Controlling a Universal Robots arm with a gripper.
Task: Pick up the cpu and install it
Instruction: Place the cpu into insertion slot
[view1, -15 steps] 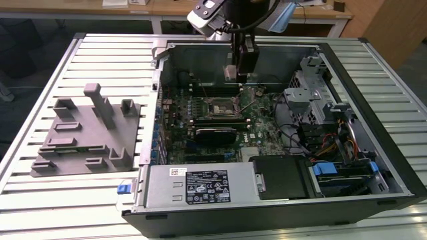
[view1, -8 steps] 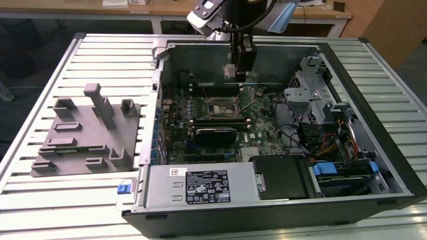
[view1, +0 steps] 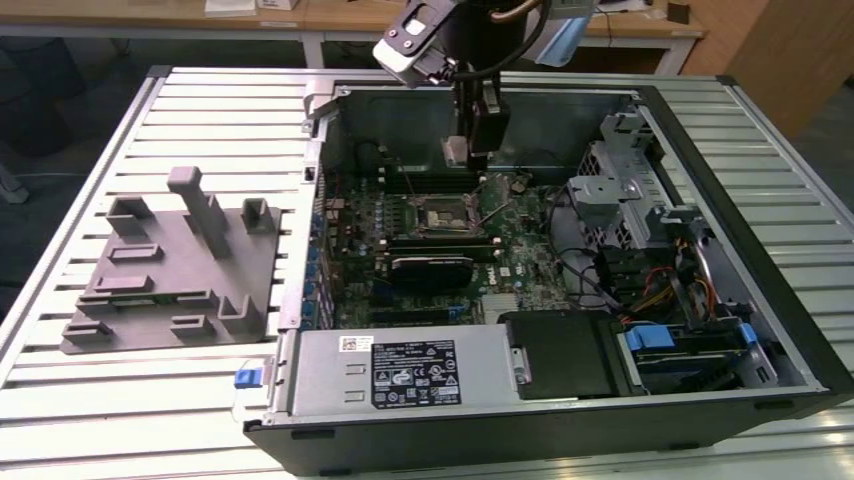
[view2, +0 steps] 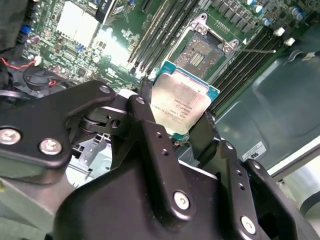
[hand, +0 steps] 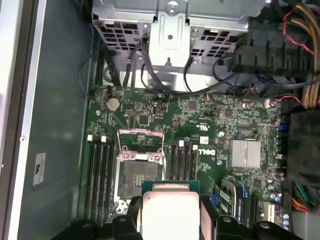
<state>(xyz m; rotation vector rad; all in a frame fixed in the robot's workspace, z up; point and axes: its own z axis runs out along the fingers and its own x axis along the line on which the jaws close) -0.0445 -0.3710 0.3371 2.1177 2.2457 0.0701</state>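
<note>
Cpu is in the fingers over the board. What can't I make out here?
Underside of the cpu: faces away from both wrist views.
Cpu edges at the fingers: covered by them in the second wrist view; cut off by the picture edge in the first.
Socket pins: too small in both wrist views; the cpu covers one socket corner in the first.
</note>
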